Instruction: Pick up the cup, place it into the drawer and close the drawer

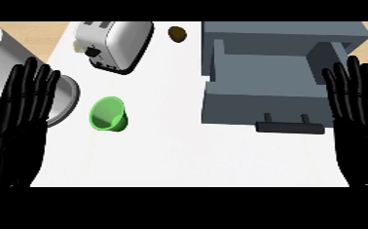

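Green cup (109, 114) sits on the white counter (179, 155), left of the open grey drawer (267, 84). Left hand (23, 121) and right hand (351, 121) rest flat-fingered at the edges, holding nothing. No readable writing on the toaster (115, 43).

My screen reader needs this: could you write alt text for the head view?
A green cup stands on a white counter, left of an open grey drawer. Both black hands, left hand and right hand, rest open at the edges; a toaster sits behind.

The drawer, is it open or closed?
Open. The drawer is pulled out from the grey cabinet, so its hollow inside shows, with its dark handle sticking out at the front.
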